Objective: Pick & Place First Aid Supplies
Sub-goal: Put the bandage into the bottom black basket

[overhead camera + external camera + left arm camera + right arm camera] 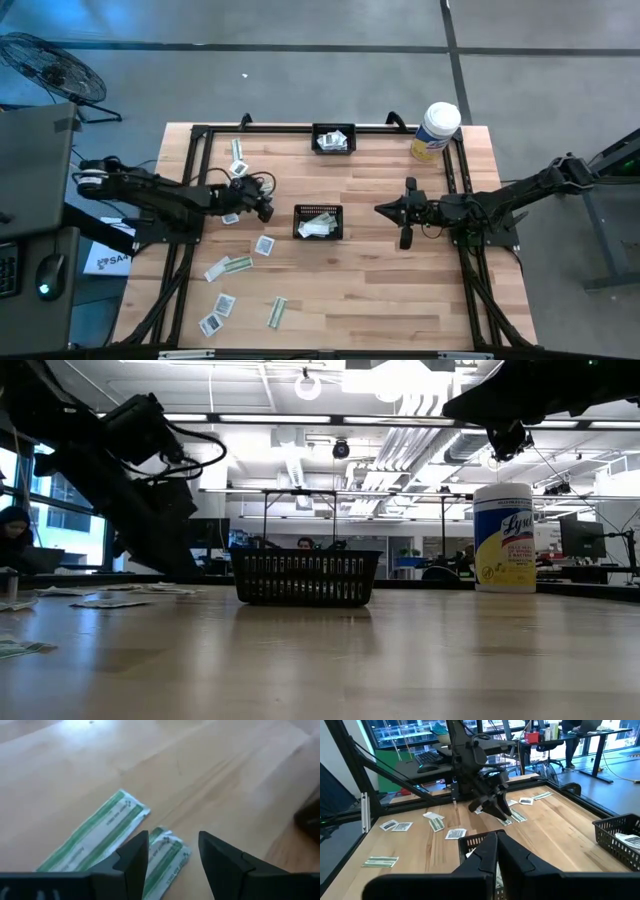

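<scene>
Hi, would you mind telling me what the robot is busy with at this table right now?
It is sorting first aid packets into small black baskets. The left tool stands open just above a green-and-white strip packet on the table's left side, with a second strip beside it; nothing is gripped. The right tool is shut and empty, waiting right of the centre basket, which already holds packets. More packets lie loose on the wood.

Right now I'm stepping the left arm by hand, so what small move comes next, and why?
Probably lower the left claw straight down: it is open, and a green-striped packet lies on the table between its fingers, not gripped.
</scene>
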Motion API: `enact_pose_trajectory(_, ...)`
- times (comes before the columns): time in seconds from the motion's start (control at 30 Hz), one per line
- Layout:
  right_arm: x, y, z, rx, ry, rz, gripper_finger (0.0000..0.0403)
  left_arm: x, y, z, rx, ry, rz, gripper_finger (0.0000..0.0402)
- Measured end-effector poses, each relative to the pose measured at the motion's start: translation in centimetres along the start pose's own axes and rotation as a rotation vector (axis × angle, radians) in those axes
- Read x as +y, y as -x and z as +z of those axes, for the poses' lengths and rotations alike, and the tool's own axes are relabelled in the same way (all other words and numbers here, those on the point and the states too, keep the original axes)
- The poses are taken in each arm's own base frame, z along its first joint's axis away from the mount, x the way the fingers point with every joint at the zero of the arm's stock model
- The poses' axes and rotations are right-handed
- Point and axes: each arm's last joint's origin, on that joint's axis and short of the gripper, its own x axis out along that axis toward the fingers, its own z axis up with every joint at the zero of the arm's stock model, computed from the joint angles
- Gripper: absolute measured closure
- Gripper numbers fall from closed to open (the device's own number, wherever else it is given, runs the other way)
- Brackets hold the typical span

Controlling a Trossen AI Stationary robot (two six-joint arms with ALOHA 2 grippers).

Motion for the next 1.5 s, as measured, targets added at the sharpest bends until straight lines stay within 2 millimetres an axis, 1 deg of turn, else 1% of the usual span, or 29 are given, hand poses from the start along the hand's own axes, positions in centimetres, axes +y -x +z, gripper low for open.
enact_pose_trajectory(0.2, 0.0, 0.0, 0.0, 0.0, 0.0, -0.001, 0.0394, -0.7, -0.8, -0.4, -0.024, -0.003, 0.06, 0.0232)
enact_pose_trajectory(0.3, 0.0, 0.0, 0.0, 0.0, 0.0, 0.0, 0.0392, -1.2, -1.3, -0.4, -0.042, -0.012, 0.033, 0.0232)
enact_pose_trajectory(0.53, 0.0, 0.0, 0.0, 0.0, 0.0, -0.001, 0.0391, -1.1, -2.3, -1.3, -0.017, -0.025, 0.083, 0.0232)
enact_pose_trajectory(0.7, 0.0, 0.0, 0.0, 0.0, -0.001, 0.0, 0.0391, -1.6, -2.3, -1.7, -0.019, -0.062, 0.052, 0.0239)
enact_pose_trajectory(0.83, 0.0, 0.0, 0.0, 0.002, -0.001, 0.012, 0.0391, -1.8, -2.2, -2.0, -0.007, -0.081, 0.046, 0.0275)
enact_pose_trajectory(1.03, 0.0, 0.0, 0.0, 0.003, -0.008, 0.013, 0.0391, -2.0, -2.1, -2.1, 0.014, -0.125, 0.002, 0.0365)
enact_pose_trajectory(1.07, 0.0, 0.0, 0.0, 0.003, -0.007, 0.013, 0.0391, -2.1, -2.0, -2.0, 0.018, -0.131, -0.009, 0.0381)
enact_pose_trajectory(1.13, 0.0, 0.0, 0.0, 0.003, -0.002, 0.013, 0.0391, -2.1, -1.9, -1.9, 0.026, -0.146, -0.033, 0.0395)
enact_pose_trajectory(1.27, 0.0, 0.0, 0.0, 0.003, 0.0, 0.013, 0.0391, -2.3, -0.9, -1.4, 0.04, -0.16, -0.129, 0.0386)
enact_pose_trajectory(1.4, 0.0, 0.0, 0.0, 0.003, 0.0, 0.013, 0.0391, -2.9, 0.8, 0.2, -0.032, -0.166, -0.263, 0.0398)
enact_pose_trajectory(1.5, 0.0, 0.0, 0.0, 0.003, 0.0, 0.013, 0.0391, -3.4, 2.5, 1.2, -0.102, -0.193, -0.379, 0.0397)
